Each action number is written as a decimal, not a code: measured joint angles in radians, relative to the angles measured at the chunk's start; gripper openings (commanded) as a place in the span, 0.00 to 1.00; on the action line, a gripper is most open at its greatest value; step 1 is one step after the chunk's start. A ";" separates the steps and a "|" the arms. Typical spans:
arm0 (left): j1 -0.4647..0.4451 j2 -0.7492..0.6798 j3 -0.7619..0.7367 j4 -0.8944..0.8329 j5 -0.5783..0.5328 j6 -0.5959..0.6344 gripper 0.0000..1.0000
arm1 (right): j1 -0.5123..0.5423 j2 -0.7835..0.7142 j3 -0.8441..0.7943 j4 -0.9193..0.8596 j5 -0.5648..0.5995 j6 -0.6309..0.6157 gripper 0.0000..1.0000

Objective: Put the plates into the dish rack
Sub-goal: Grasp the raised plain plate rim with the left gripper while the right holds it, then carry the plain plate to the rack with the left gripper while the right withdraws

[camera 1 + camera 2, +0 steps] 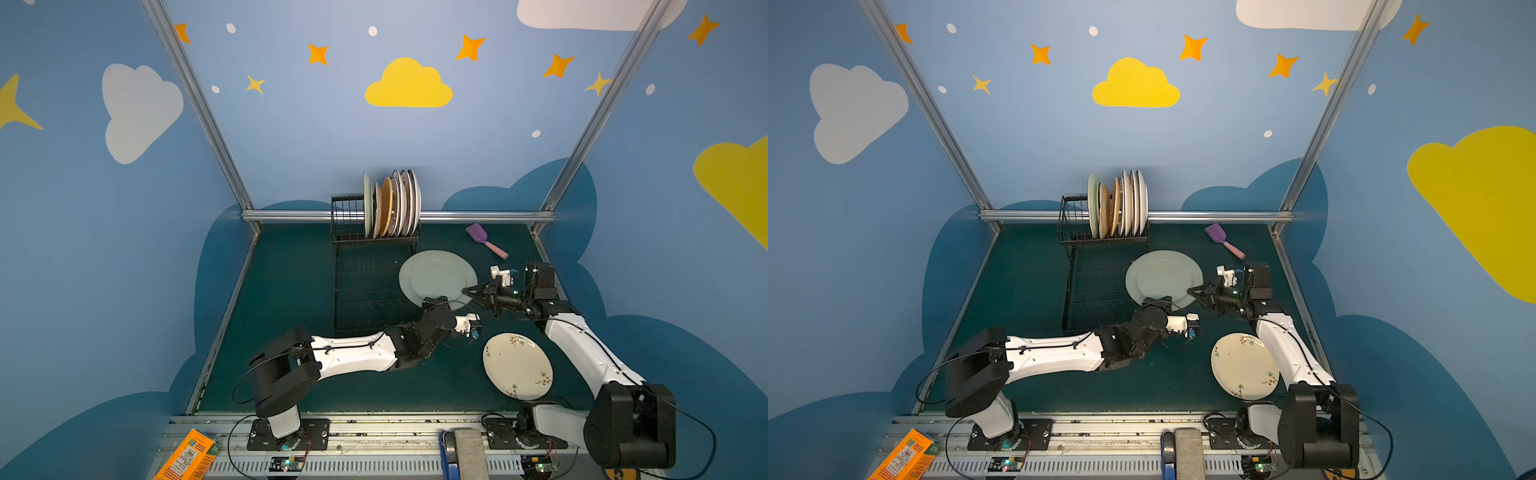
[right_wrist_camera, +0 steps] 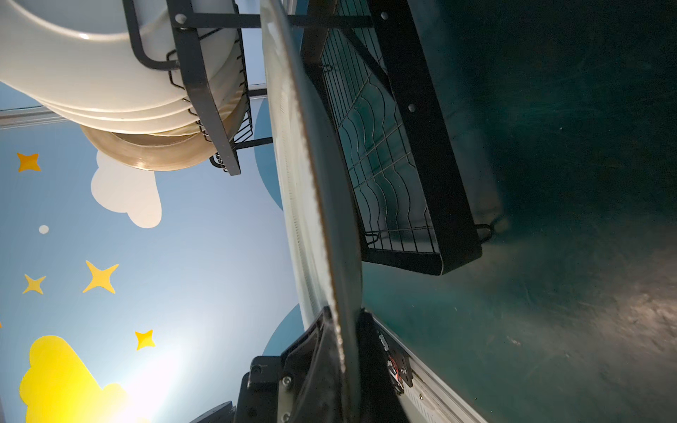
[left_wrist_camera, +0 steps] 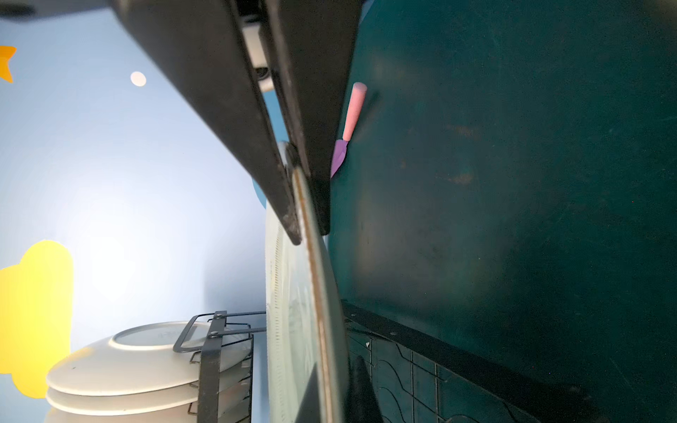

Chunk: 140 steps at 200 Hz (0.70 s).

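While the left gripper (image 3: 310, 219) clamps the near rim of the pale green plate (image 1: 434, 276) and the right gripper (image 1: 466, 289) is pinched on its right rim, the plate hangs roughly flat, overlapping the right edge of the dish rack (image 1: 365, 291) lower tray. The two-handed hold is likely a regrip to tip it upright. The racked plates (image 1: 395, 203) stand on edge in the upper tier. The cream floral plate (image 1: 517, 365) lies on the mat.
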<state>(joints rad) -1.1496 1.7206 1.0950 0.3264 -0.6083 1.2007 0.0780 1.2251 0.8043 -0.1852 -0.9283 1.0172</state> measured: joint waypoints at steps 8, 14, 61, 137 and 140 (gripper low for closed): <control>-0.004 -0.006 0.000 -0.003 -0.009 0.000 0.04 | 0.004 -0.004 0.002 -0.004 0.000 -0.002 0.00; -0.007 -0.011 -0.002 -0.007 -0.014 -0.002 0.04 | 0.008 -0.007 0.007 -0.010 0.000 -0.004 0.02; -0.036 -0.132 -0.042 -0.091 -0.029 -0.083 0.04 | 0.041 -0.064 0.075 -0.040 -0.001 -0.029 0.50; -0.050 -0.466 -0.080 -0.481 0.050 -0.480 0.04 | 0.044 -0.114 0.214 -0.070 0.054 -0.132 0.83; -0.049 -0.481 -0.080 -0.494 0.051 -0.502 0.04 | 0.044 -0.124 0.213 -0.069 0.058 -0.136 0.84</control>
<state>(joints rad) -1.1988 1.2392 1.0149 -0.1673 -0.5571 0.6991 0.1223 1.1015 1.0176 -0.2539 -0.8707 0.8814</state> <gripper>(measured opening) 0.085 0.811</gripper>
